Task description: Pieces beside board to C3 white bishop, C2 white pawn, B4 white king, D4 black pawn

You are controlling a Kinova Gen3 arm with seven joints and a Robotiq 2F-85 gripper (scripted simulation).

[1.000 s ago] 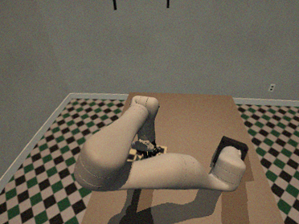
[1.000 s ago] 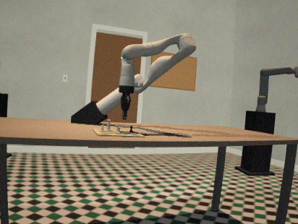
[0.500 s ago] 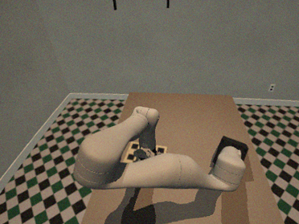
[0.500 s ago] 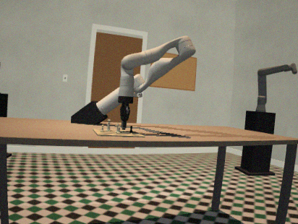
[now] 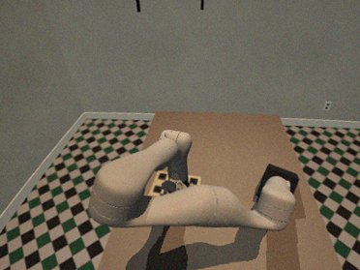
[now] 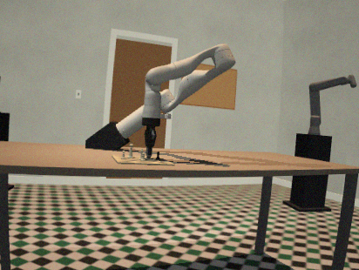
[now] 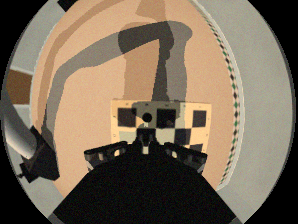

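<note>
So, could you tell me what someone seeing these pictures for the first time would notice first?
Most likely the big pale arm, folded in a sharp elbow over the wooden table, its gripper lowered right onto the small chessboard and shut on nothing. Next, the loud green, black and cream checkered floor all around. A second, darker arm is moving on a black pedestal at right.

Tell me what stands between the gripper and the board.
Nothing visible does. The gripper, shut and empty, hangs low over the board; light pieces stand beside it, not under it. The target square cannot be told.
</note>
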